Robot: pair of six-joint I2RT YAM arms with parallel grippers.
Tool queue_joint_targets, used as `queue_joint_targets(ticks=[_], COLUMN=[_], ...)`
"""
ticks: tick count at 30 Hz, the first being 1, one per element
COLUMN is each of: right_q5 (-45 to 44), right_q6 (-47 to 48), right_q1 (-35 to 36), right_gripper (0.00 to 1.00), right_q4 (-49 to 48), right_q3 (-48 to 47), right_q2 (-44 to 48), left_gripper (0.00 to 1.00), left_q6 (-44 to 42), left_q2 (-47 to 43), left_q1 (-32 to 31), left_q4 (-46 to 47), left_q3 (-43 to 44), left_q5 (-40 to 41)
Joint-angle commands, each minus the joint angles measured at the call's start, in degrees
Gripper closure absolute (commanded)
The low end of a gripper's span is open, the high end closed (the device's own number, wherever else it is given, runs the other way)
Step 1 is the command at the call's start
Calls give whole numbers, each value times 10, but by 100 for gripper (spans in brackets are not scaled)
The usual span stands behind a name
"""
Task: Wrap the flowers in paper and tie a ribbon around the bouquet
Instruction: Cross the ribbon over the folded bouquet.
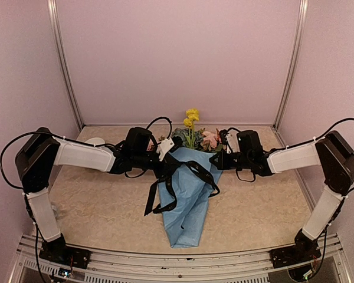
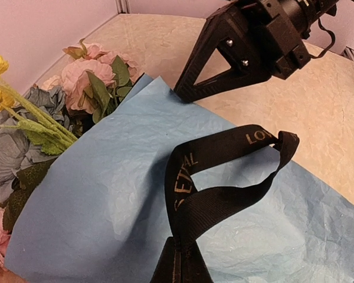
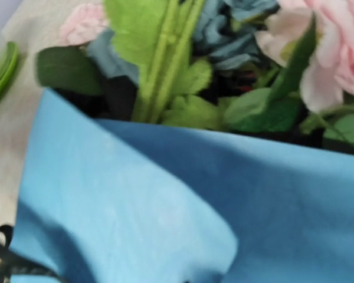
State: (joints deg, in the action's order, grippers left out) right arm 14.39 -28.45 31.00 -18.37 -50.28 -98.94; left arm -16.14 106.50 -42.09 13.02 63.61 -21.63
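The bouquet lies mid-table: flowers [image 1: 192,127] with pink roses [image 2: 82,73], yellow blooms and blue-green clusters, inside a light-blue paper [image 1: 186,206] cone. A black ribbon [image 1: 165,194] with pale lettering crosses the paper [image 2: 106,194] and trails off to the left. My left gripper [image 2: 183,265] is shut on the ribbon [image 2: 224,147], which loops up from its fingertips. My right gripper [image 2: 182,94] stands shut with its tip at the paper's upper edge beside the roses; whether it pinches the paper I cannot tell. The right wrist view shows paper [image 3: 165,200] and flowers [image 3: 224,71], no fingers.
A white saucer [image 3: 0,71] sits on the table to the left of the bouquet. Pink walls with metal corner posts [image 1: 65,65] close in the back and sides. The metal rail [image 1: 177,262] with both arm bases runs along the near edge.
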Motion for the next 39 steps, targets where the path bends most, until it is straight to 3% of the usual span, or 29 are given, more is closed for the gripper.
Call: queue_joint_targets(ticks=[1,5,10,20,25,31,34,36,39], right_q5=[16,42,141,127,144,155,158,152,123], right_q6=[86,166,232,229,236,173,176,182,222], right_q1=[4,3,4,5,5,-30,-56,-74,-77], right_gripper=[92,83,70,71,76,77,81,79,67], right_q4=[12,75,180,187,271,216,237,259,279], right_q3=[8,-16,-86,-92,-111,-26,3,13,33], right_q2=[61,92,45,59,22,122,144,143,133], left_gripper=[100,100,100,100,100,100,100,100,100], left_q6=[-13,-26,-35,-36,-51,-57,-56,-55,-54], left_q2=[14,18,26,40,33,36,39,39,39], left_q1=[-3,-12,-18,-37,-46,-47,-47,-47,-47], left_q4=[-17,-18,-15,-4,3,-7,-12,-15,-15], left_q3=[15,13,14,19,10,16,22,24,23], left_q5=[3,19,35,85,106,108,109,109,110])
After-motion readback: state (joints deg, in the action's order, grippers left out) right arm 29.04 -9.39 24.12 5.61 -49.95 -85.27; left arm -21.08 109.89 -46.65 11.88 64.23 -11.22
